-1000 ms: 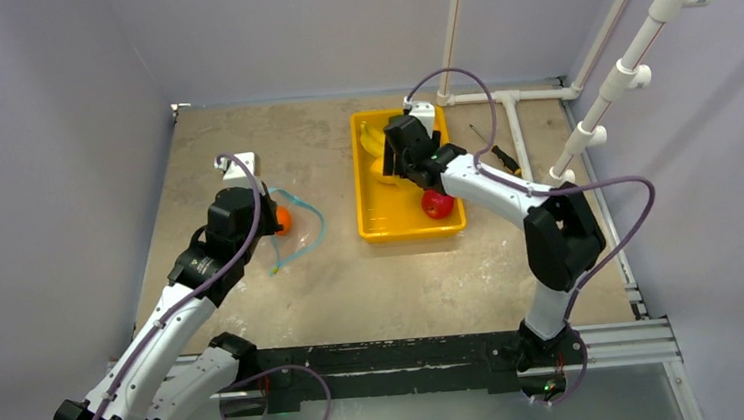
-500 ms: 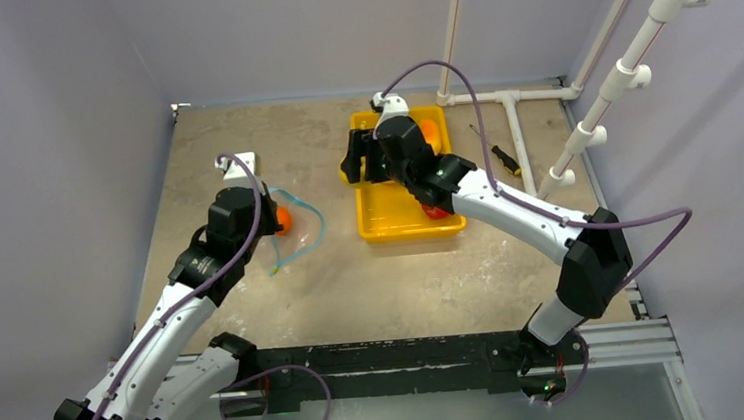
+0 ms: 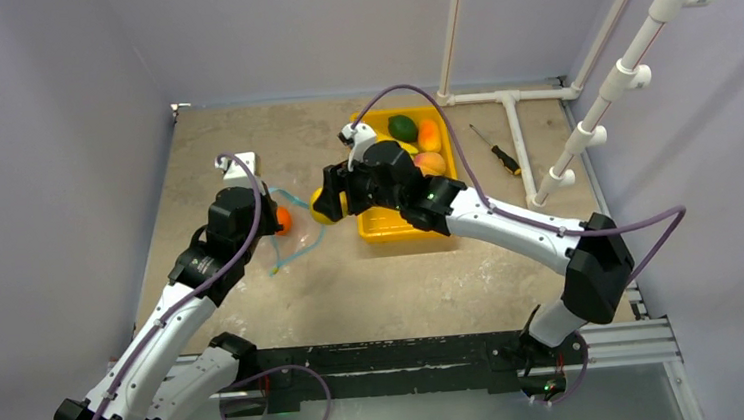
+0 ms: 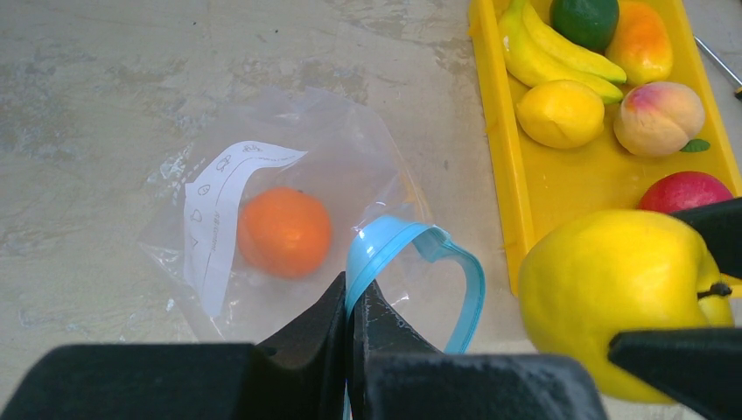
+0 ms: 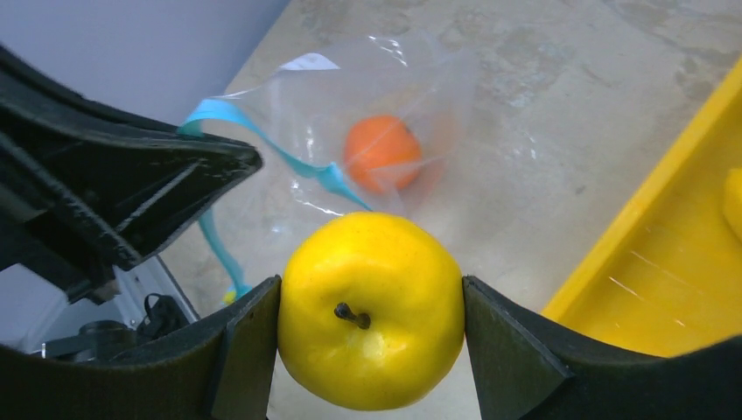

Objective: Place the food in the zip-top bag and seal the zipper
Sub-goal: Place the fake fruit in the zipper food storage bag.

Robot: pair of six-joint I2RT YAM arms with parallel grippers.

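Right hand around yellow fruit

Yellow tray sits on the mottled beige tabletop, just right of the right pincer. A dark-handled screwdriver lies flat well right of that pincer, beyond the tray and beside white pipes on the far right. The left arm's white camera mount sits left of the pincer, farther back.
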